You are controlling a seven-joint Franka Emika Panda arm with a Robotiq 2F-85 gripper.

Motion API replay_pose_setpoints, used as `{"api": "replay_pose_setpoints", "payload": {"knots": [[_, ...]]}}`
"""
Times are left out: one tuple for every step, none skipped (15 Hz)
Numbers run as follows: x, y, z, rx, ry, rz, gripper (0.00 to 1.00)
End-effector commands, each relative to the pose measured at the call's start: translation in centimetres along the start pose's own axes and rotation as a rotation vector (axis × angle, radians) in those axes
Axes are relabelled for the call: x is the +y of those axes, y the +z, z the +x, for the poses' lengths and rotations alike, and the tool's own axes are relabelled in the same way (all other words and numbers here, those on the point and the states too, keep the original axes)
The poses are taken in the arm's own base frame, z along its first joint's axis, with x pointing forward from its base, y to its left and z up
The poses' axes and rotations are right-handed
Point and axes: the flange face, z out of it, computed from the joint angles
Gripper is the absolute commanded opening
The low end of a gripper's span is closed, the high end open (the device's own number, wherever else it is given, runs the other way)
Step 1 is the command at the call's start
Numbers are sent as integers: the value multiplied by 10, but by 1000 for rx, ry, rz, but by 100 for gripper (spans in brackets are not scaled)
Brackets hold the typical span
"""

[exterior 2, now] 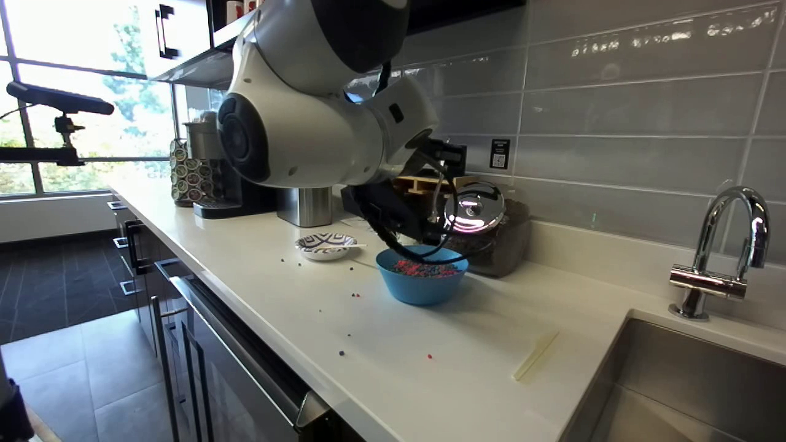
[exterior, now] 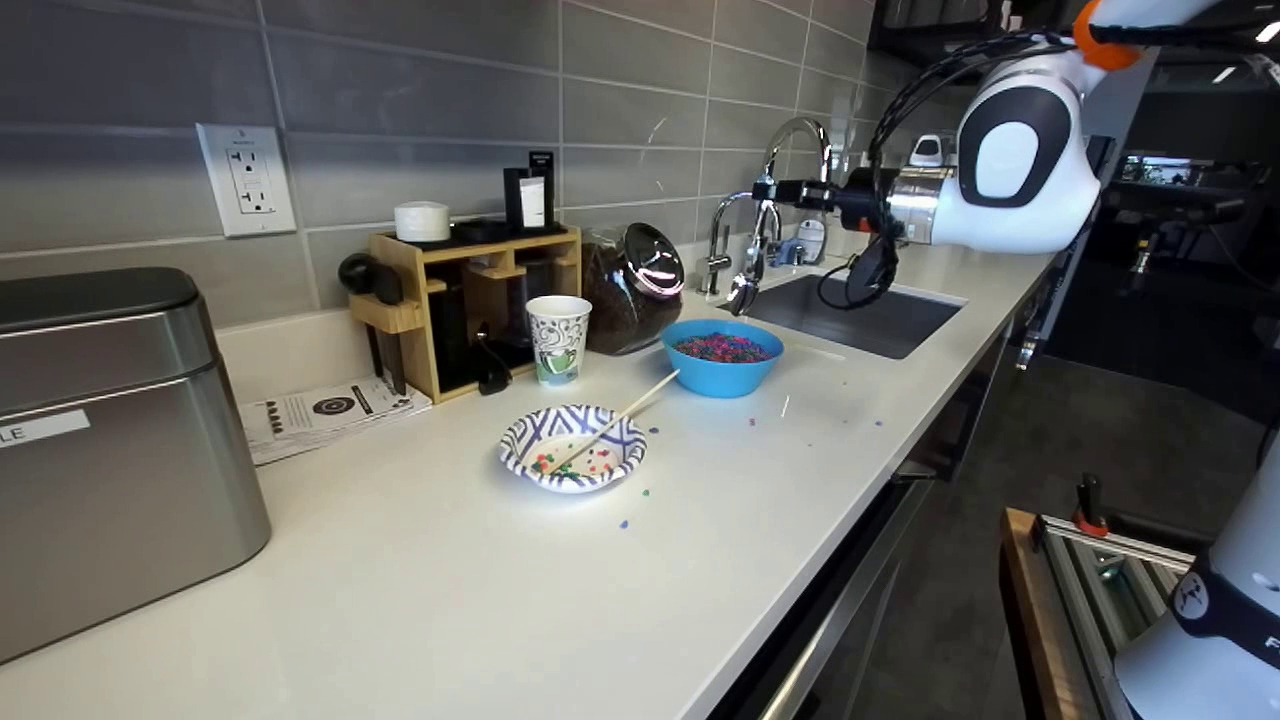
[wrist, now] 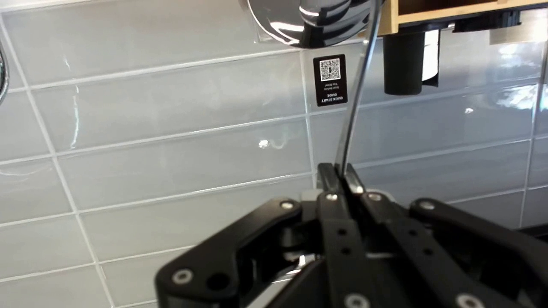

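Here, one utensil, two bowls.

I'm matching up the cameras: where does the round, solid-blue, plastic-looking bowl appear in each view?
In an exterior view: bowl, just right of centre.
In an exterior view: bowl, below centre, slightly right.
Wrist view: not in it.
Shared landmark, all views: round, dark, mirror-like jar lid.

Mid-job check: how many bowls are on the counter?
2. The blue bowl, holding small coloured bits, stands nearer the sink; the white patterned bowl, with a thin stick leaning over its rim, sits farther from it. Others could be hidden from these views.
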Motion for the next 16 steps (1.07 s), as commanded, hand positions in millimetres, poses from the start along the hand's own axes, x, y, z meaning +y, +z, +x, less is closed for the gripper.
{"api": "replay_pose_setpoints", "payload": {"knots": [[5,5,-4,-30,-34,-20,0],[10,5,-4,-18,-36,-26,0],[14,6,-5,-12,-42,-29,0],[20,5,-6,-1,-52,-37,0],[26,5,-6,10,-62,-45,0],[32,5,-6,20,-72,-54,0],[37,4,-7,24,-76,-61,0],[42,4,-10,29,-79,-67,0],[46,4,-12,40,-85,-69,0],[50,4,-15,45,-83,-72,0],[52,5,-19,49,-73,-72,0],[54,5,-23,54,-67,-70,0],[55,6,-27,57,-62,-69,0],[56,7,-29,63,-55,-64,0],[58,8,-33,64,-57,-64,0],[59,9,-36,65,-59,-62,0]]}}
